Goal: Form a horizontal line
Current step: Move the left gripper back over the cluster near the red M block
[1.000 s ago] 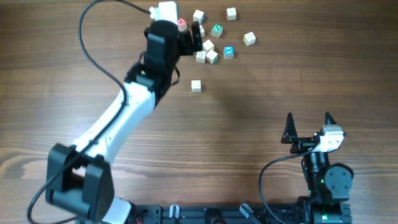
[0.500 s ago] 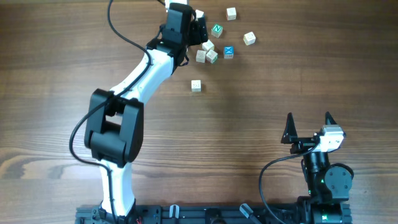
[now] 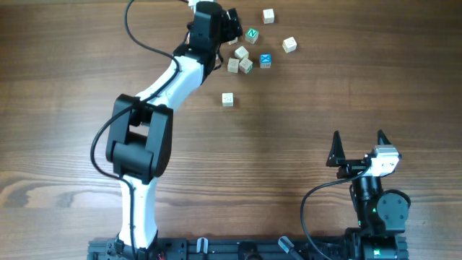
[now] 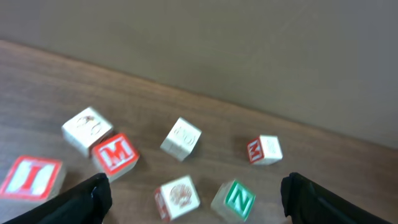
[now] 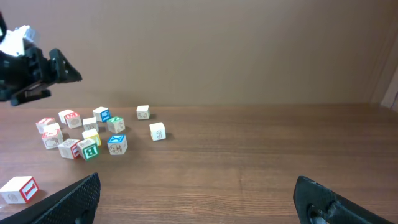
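- Partly cut off by the top edge overhead, hiding some cubes [image 4: 115, 154] underneath: left gripper [image 3: 232, 22].
- Cut off by the bottom edge in the left wrist view: its fingers [image 4: 93, 196]; blurred there: red I cube [image 4: 28, 177].
- Too small to read overhead: pale cube [image 3: 227, 100].
- Cut off below in own view: fingers [image 5: 71, 199] of right gripper [image 5: 196, 180].

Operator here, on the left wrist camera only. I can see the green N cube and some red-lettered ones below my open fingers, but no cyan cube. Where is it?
Observer: On the overhead view the cyan-faced cube lies a little nearer the robot than the green N cube.
Operator: Anything next to it?
Observer: Yes, two pale-topped cubes sit close together, roughly level with it, with a small gap before the cyan one.
Operator: Is the other arm in the way?
Observer: No. The right gripper hangs open low in the overhead view, far from every cube.
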`<control>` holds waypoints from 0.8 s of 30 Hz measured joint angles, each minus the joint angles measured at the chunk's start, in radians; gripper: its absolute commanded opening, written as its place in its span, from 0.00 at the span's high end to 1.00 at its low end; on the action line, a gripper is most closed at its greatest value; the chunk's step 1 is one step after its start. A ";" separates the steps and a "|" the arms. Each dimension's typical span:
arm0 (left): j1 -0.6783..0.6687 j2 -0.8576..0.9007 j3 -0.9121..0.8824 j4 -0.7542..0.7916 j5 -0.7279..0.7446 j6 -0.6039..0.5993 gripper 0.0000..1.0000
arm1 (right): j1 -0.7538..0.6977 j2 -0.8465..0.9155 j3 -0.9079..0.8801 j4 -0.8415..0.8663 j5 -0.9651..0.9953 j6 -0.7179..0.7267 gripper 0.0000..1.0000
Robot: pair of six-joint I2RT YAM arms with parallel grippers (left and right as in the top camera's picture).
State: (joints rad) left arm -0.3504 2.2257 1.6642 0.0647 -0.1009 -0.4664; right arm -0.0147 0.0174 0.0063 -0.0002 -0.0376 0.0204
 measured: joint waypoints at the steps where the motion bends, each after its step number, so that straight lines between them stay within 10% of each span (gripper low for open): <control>1: 0.000 0.020 0.024 -0.005 0.008 -0.003 0.14 | 0.000 0.000 0.000 0.000 0.000 0.000 0.00; 24: -0.024 0.245 0.250 -0.161 0.040 -0.011 0.22 | 0.000 0.000 0.000 0.000 0.000 0.000 0.00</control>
State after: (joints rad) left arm -0.3744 2.4710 1.9144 -0.0959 -0.0605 -0.4774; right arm -0.0147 0.0174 0.0063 -0.0002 -0.0376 0.0204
